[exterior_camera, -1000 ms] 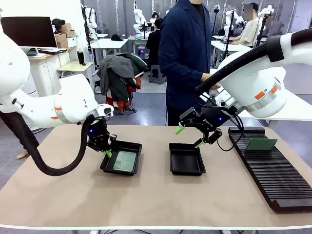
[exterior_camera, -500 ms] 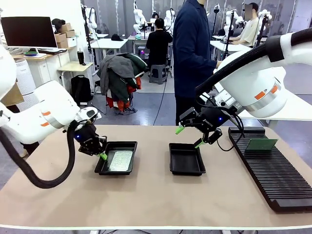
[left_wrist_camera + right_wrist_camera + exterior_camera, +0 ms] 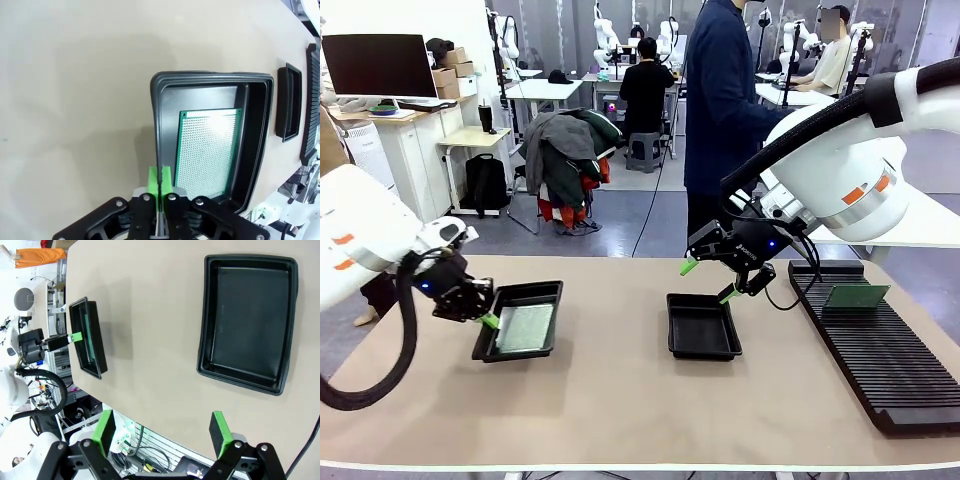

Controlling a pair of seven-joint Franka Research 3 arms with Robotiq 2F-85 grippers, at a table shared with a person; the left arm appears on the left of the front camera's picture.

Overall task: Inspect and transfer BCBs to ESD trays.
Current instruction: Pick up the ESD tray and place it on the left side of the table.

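While the right gripper (image 3: 708, 280) is hovering, fingers apart, over the empty tray (image 3: 703, 330), the left gripper (image 3: 488, 321), clamped on the rim of the loaded tray (image 3: 532, 288), is carrying it and its BCB (image 3: 525, 328) leftward (one transfer apparently done).

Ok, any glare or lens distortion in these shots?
Left wrist view: white glare on the BCB near its far end, tray rim bowed by the wide lens. Right wrist view: background blown out at left. Front view: even light, sharp.
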